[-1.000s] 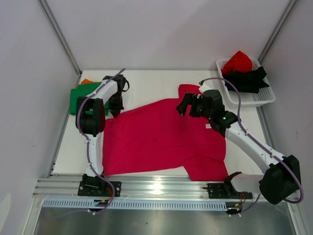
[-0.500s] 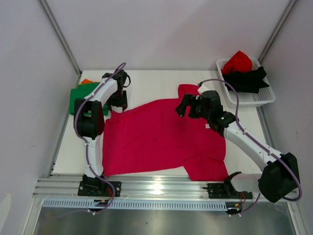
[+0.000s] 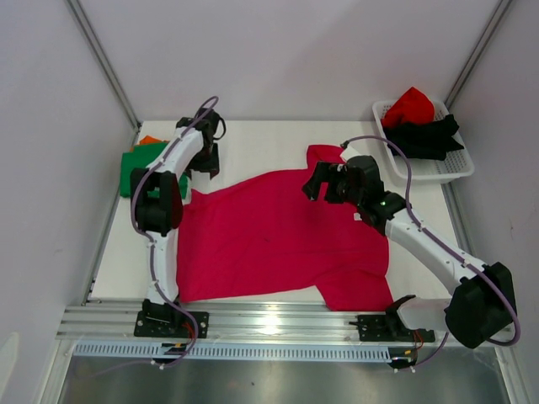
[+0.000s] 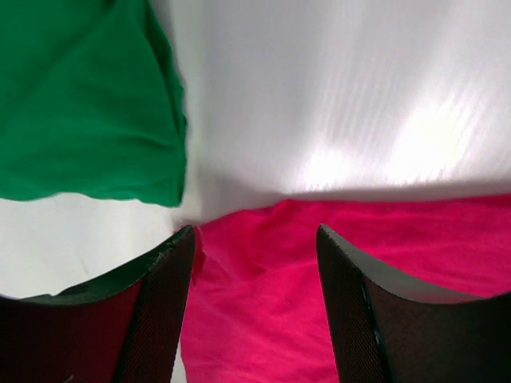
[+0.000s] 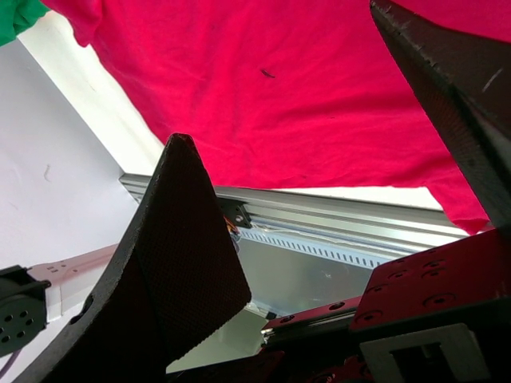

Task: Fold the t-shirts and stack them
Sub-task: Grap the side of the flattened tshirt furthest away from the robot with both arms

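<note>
Top external view: magenta t-shirt [image 3: 278, 236] spread flat on table [image 3: 269, 139], long axis left-to-right, hem leftward; left gripper [image 3: 205, 168] parted, empty, just beyond far hem corner, near green t-shirt [image 3: 135, 172]; right gripper [image 3: 322, 187] wide, empty, over far sleeve.

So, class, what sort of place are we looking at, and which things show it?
Probably a robotics lab test cell, not a home: a left arm and right arm bolted to an aluminium rail, plain white partition walls boxing in the table, and a magenta t-shirt spread out.
</note>
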`<control>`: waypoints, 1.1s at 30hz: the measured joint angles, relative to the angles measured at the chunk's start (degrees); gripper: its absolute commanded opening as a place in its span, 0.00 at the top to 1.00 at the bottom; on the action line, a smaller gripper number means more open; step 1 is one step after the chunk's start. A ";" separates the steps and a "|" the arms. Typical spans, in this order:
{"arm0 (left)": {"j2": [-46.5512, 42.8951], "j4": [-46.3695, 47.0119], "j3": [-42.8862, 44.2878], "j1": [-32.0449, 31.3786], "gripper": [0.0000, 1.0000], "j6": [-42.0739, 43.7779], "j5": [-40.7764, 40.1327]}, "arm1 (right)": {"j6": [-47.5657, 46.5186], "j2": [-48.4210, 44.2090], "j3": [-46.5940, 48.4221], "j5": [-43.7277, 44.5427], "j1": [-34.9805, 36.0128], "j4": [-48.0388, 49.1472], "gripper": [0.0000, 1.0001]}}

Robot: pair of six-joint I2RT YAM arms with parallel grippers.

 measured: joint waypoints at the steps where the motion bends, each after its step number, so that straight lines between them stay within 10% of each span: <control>1: 0.76 -0.11 1.25 0.09 0.35 0.20 -1.03 | 0.00 -0.04 -0.04 0.07 0.00 0.00 0.07; 19: 6.51 -4.72 4.00 2.69 0.37 5.77 -5.31 | 0.20 -0.55 -1.14 0.59 -0.07 0.00 0.07; 24: 6.51 -4.11 3.85 2.86 0.72 6.29 -3.56 | 0.22 -0.55 -1.14 0.59 -0.07 0.00 0.07; 33: 6.71 -3.74 3.41 3.37 0.71 6.47 -0.07 | 0.22 -0.55 -1.14 0.63 -0.07 -0.02 0.07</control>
